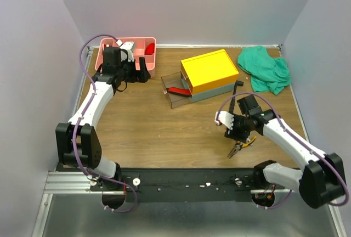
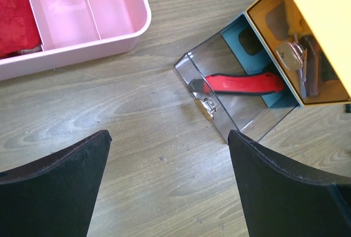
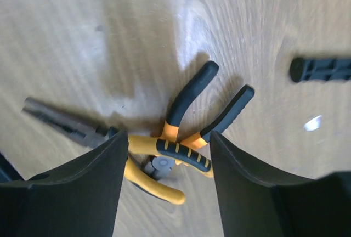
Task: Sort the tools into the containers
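The right end effector (image 3: 164, 154) straddles two orange-and-black pliers (image 3: 189, 122) crossed on the near-right wood-grain bench (image 1: 137, 133), fingers partly spread; a firm grip cannot be told. The left end effector (image 2: 167, 182) hangs released, by the pink tray (image 2: 93, 23). One red-and-black cutter (image 2: 241, 83) lies in the grey toolbox (image 1: 211, 91)'s clear drawer.

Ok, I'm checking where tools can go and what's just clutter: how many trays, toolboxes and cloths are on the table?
Pink tray: 1
Grey toolbox with yellow lid: 1
Green cloth: 1
Total: 3
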You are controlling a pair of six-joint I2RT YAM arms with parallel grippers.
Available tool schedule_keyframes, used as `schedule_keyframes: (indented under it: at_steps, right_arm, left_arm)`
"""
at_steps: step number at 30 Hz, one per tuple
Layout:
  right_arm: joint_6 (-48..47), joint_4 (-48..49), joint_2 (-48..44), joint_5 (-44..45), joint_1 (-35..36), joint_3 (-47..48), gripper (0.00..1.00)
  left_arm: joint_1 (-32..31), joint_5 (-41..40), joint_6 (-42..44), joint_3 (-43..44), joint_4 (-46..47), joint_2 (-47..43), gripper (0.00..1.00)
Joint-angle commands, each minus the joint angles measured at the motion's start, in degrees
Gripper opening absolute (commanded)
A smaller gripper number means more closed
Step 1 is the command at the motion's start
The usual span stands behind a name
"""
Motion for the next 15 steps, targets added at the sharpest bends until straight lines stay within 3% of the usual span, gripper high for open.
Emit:
schedule_keyframes:
  at_steps: [1,15]
  right_arm:
    - [-18.26,-8.68,-4.61,-4.24,-0.30,-1.73,0.70]
    - [-27.58,-1.99,11.12,4.30,-0.56,1.07,0.63]
  left_arm:
    - [-0.20,2.27,-0.40,-0.65,1.36,-0.99,0.99]
    - [-0.20,1.74,0.66,-0.21,0.22,-0.55,0.99]
